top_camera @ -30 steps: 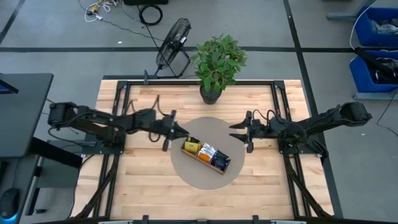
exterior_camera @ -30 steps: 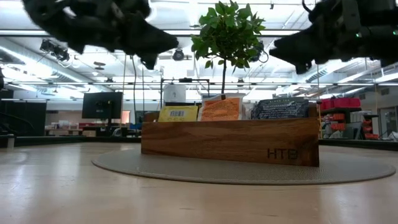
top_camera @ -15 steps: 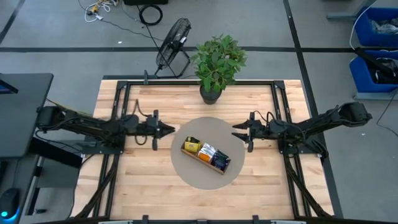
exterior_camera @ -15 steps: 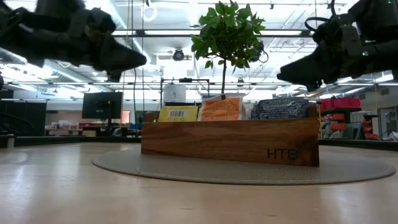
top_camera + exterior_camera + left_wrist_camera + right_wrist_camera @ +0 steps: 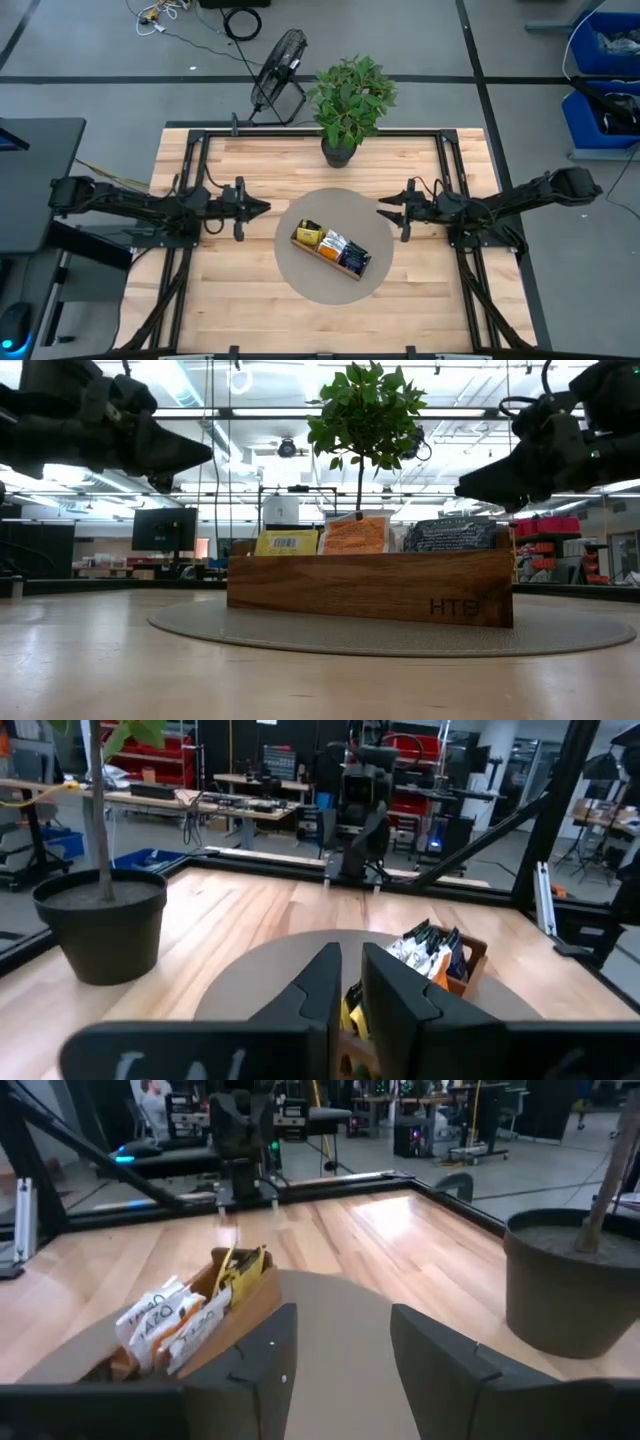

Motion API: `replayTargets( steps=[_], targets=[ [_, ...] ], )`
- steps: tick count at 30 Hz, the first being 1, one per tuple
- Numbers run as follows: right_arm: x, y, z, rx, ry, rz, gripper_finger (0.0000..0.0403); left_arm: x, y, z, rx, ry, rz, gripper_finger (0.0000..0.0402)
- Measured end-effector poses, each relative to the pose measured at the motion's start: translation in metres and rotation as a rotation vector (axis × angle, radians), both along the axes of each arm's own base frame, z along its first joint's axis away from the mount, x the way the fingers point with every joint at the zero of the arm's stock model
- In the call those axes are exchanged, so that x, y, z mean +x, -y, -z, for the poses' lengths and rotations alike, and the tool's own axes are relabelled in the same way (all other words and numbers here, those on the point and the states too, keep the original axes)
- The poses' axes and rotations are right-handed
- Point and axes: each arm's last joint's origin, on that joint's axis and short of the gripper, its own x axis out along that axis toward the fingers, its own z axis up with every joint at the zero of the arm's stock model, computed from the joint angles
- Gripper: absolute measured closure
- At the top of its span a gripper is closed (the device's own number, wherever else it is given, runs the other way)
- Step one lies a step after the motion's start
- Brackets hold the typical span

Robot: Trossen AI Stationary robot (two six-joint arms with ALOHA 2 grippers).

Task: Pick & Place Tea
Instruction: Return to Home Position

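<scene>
High camera: far up, looks straight down, sees whole worktop (image 5: 230, 290), left arm (image 5: 150, 205), right arm (image 5: 500, 205). Low camera: at worktop height, close to wooden tray (image 5: 370, 585), looks level into room (image 5: 100, 560). Wrist cameras: low, look past own fingers (image 5: 395, 1005) at each other. All four see wooden tray, plant (image 5: 350, 95).

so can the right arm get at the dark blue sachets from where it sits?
Probably yes. The right gripper hovers open by the mat's rim, with nothing between it and the dark blue sachets, which stand upright at the tray end nearer it.
</scene>
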Motion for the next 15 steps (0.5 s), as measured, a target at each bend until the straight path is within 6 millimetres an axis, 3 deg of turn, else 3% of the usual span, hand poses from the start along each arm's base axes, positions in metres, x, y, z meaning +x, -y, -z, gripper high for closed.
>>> replayTargets(
  steps=[15],
  targets=[
    [-0.015, 0.002, -0.008, -0.010, -0.001, -0.029, 0.0231, -0.019, 0.001, -0.004, -0.026, -0.023, 0.001, 0.0356]
  ],
)
